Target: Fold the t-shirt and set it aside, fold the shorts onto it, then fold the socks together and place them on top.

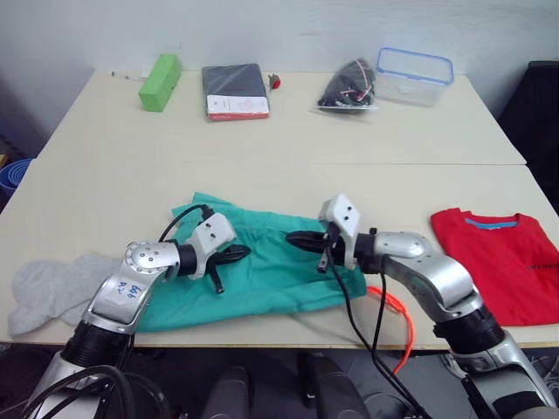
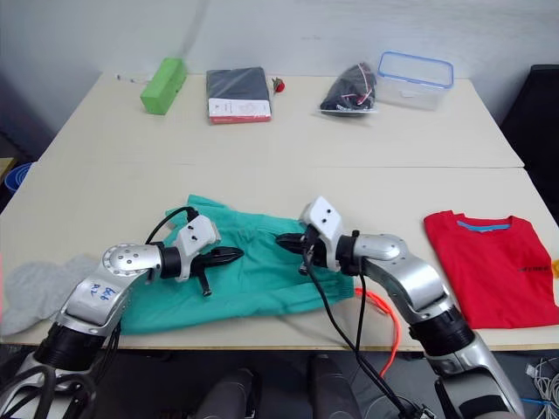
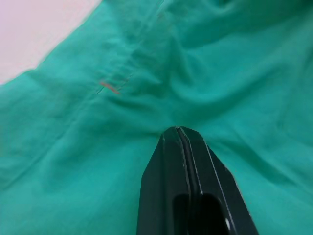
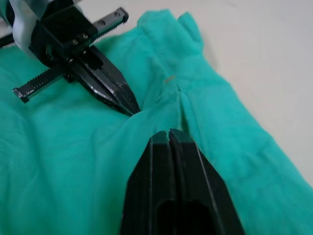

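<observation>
2 closed claws, left claw (image 1: pixel 240 253) and right claw (image 1: pixel 293 237), pinch the shorts (image 1: pixel 262 279).

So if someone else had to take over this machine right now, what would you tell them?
Left gripper and right gripper: both shut, each pinching the teal shorts at the table's near edge.
Red t-shirt: lying on the right, apparently folded and set aside.
Grey socks: loose on the far left.
Left to do: fold the shorts onto the t-shirt, then fold the socks and put them on top.
</observation>
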